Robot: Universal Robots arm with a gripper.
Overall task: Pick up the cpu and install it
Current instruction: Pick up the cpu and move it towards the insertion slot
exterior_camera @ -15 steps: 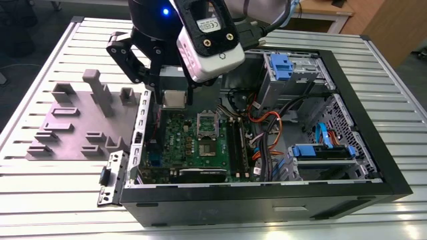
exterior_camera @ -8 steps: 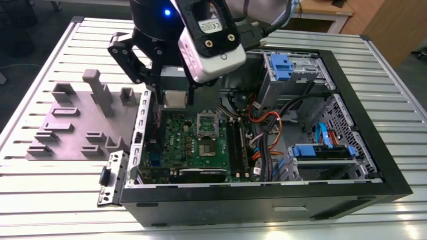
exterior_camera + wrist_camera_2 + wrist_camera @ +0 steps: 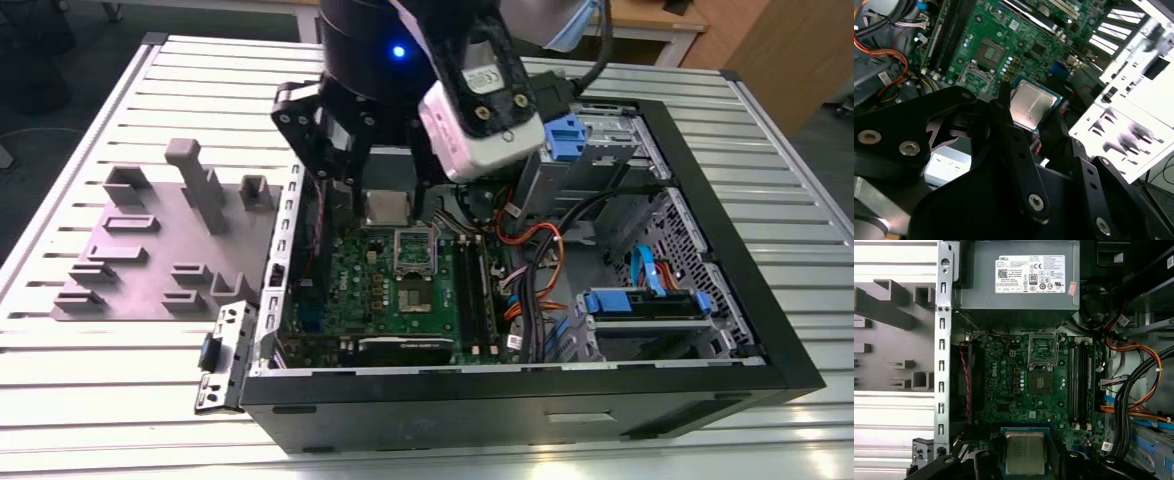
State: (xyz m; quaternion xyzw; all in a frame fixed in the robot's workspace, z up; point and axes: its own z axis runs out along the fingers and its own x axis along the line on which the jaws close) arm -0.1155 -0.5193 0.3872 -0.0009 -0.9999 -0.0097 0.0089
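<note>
The cpu (image 3: 387, 207) is a small silver-topped square chip, and my gripper (image 3: 387, 212) is shut on it, with black fingers at two opposite edges. It hangs level above the open computer case, just short of the motherboard's socket frame (image 3: 415, 245). In both wrist views the cpu (image 3: 1030, 104) (image 3: 1024, 452) shows between the fingers, over the green motherboard (image 3: 1009, 390). The socket frame (image 3: 1042, 349) (image 3: 975, 74) stands open with a dark centre, and nothing sits in it.
A grey fixture plate (image 3: 147, 250) with upright blocks lies on the slatted table at the exterior view's left. Inside the case are the power supply (image 3: 1019, 280), orange and black cables (image 3: 534, 250), memory slots (image 3: 1079, 380) and blue drive brackets (image 3: 641, 300).
</note>
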